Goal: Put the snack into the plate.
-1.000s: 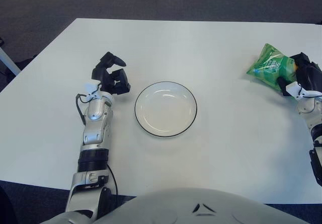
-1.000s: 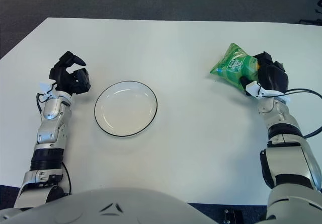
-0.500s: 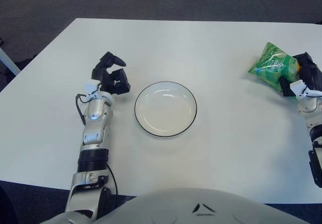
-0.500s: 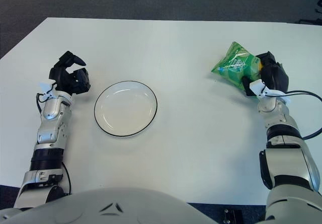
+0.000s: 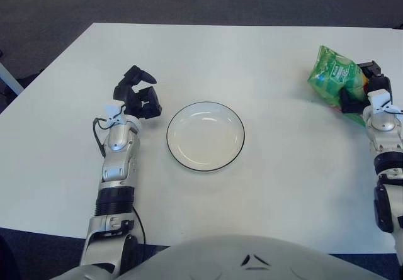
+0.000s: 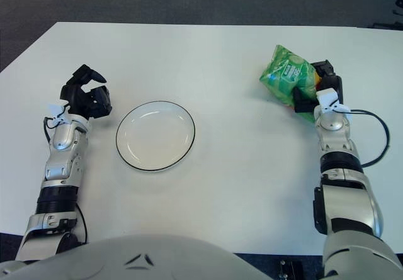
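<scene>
The green snack bag (image 6: 288, 78) is held at the right side of the white surface (image 6: 239, 167), gripped by the right robot hand (image 6: 313, 94), whose fingers are closed around the bag's lower right edge. The bag stands tilted, its upper part leaning away from the hand; whether its lower edge is touching the surface cannot be determined. The plate (image 6: 155, 135) lies empty, well apart from the bag, left of centre. The left robot hand (image 6: 85, 96) is parked beside the plate's left rim, its fingers curled with nothing held. The step in hand is judged to be the carry to the plate. It is advised that the bag be lifted clear of the surface before being moved leftward, that the grip be kept firm since only an edge is held, and that release be made low over the plate's centre. The fingers behind the bag are hidden, so the depth of the grip cannot be confirmed.
</scene>
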Controlling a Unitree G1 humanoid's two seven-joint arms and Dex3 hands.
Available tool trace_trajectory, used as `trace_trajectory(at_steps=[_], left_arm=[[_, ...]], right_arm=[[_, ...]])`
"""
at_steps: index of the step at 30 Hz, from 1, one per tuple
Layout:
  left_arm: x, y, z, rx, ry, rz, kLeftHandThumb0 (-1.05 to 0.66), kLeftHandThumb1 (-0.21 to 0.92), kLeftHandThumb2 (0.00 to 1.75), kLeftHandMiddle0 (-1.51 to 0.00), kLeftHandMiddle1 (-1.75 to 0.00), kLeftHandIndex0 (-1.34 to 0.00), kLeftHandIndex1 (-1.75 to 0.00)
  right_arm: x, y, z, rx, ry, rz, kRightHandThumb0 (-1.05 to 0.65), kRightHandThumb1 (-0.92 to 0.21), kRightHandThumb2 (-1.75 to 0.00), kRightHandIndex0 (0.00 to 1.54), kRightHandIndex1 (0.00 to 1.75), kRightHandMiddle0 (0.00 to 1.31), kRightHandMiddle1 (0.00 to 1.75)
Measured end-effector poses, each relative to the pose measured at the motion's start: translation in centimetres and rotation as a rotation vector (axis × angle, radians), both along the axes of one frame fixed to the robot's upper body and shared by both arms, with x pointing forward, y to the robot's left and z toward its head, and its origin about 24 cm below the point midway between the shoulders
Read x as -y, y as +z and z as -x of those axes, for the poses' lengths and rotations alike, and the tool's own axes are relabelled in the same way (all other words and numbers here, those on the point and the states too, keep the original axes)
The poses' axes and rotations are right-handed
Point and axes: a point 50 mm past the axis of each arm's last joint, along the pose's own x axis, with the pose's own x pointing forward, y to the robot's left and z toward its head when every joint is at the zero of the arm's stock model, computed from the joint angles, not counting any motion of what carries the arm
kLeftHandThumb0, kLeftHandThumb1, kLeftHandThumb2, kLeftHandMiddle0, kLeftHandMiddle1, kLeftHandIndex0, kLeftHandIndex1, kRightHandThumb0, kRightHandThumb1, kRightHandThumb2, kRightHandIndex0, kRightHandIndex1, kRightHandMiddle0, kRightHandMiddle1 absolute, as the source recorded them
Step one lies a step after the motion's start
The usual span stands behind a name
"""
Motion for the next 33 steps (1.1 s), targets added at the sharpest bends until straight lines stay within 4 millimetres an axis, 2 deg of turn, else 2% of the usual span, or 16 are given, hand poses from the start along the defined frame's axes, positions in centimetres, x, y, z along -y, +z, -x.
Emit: trace_trajectory(at_steps=[8,15,21,33], left_arm=[[0.1,0.1,-0.1,0.003,-0.007,0.002,-0.51,0.23,1.42,-1.31,-1.75,-0.68,-1.75],[0.2,0.1,-0.2,0.005,-0.01,0.008,-0.51,0.23,1.42,-1.31,-1.75,-0.68,-1.75],[0.2,0.0,-0.2,0.001,-0.011,0.007,-0.51,0.23,1.42,-1.31,-1.75,-0.68,-1.75],[0.1,0.0,-0.4,-0.003,-0.021,-0.009,-0.51,0.23,1.42,-1.3,-1.75,-0.68,-1.75]], right_arm=[[-2.4,0.5,-0.5,-0.007,0.088,-0.19,0.0,0.0,-1.63,0.9,1.6,0.62,1.75],[-2.8,0.8,-0.5,-0.013,0.169,-0.306,0.0,-0.01,-1.63,0.9,1.6,0.61,1.75],[-3.3,0.9,-0.6,-0.023,0.206,-0.361,0.0,-0.01,-1.62,0.89,1.6,0.61,1.75],[-6.7,2.4,-1.1,-0.033,0.342,-0.415,0.0,-0.03,-1.61,0.88,1.61,0.6,1.75]])
